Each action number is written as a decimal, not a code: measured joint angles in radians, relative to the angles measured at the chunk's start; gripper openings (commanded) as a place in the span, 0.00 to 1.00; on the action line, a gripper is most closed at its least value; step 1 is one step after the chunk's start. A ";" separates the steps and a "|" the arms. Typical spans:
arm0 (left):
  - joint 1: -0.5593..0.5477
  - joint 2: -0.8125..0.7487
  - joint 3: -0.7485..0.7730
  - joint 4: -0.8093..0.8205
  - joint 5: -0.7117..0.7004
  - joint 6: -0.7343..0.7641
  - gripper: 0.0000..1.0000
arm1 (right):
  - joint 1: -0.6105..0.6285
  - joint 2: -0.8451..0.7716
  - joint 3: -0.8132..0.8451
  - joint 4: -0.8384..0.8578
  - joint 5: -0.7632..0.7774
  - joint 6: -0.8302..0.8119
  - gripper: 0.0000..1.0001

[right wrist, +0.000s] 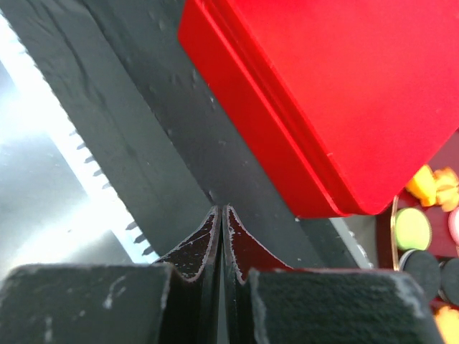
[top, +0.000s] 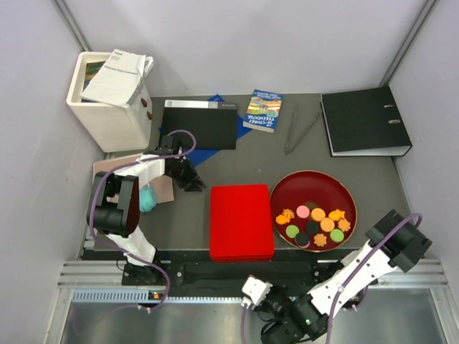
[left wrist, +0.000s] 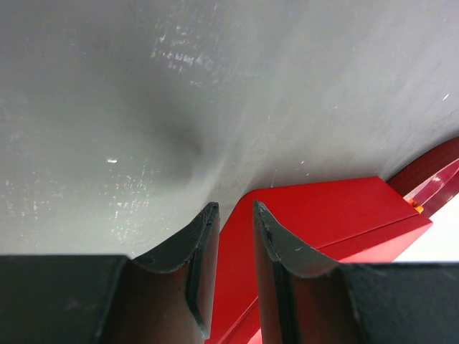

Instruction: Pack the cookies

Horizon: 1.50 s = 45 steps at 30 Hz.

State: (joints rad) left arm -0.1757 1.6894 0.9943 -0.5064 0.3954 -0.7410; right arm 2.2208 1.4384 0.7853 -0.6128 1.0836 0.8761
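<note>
The cookies (top: 313,217) all lie together in a round red bowl (top: 315,183) on the right side of the table (top: 237,168): discs in black, green, orange and pink, with a few orange flower shapes among them. None of them sits anywhere else that we can see. Just left of the bowl stands a flat red box (top: 242,221), and its lid looks shut. We judge that packing has not begun: the box has yet to be opened and every cookie has yet to be moved.

The left fingers (left wrist: 197,251) stand partly apart and hold nothing. They hover over bare table near the box's far left corner. The right fingers (right wrist: 204,240) are pressed together, also holding nothing, low by the table's near edge close to the box's near corner.
</note>
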 measured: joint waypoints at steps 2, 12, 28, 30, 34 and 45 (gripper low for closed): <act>0.000 -0.004 -0.011 0.010 0.000 -0.005 0.31 | -0.011 0.051 -0.016 0.038 0.000 0.011 0.00; 0.000 -0.008 -0.024 0.021 0.000 -0.008 0.31 | -0.113 0.206 -0.053 0.190 0.018 0.048 0.00; 0.000 0.007 -0.024 0.029 0.010 -0.009 0.30 | -0.278 0.242 -0.098 0.323 0.003 0.039 0.00; 0.000 0.007 -0.023 0.028 0.010 -0.009 0.31 | -0.297 0.242 -0.106 0.352 0.007 0.024 0.00; 0.000 0.007 -0.012 0.027 0.009 -0.009 0.30 | -0.346 0.238 -0.131 0.427 -0.013 -0.035 0.00; 0.017 0.007 -0.001 0.024 0.008 -0.009 0.30 | -0.475 0.238 -0.157 0.641 -0.100 -0.230 0.00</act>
State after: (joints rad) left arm -0.1589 1.6962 0.9932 -0.4824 0.4034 -0.7498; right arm 1.7458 1.6768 0.6281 0.0280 0.9836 0.6464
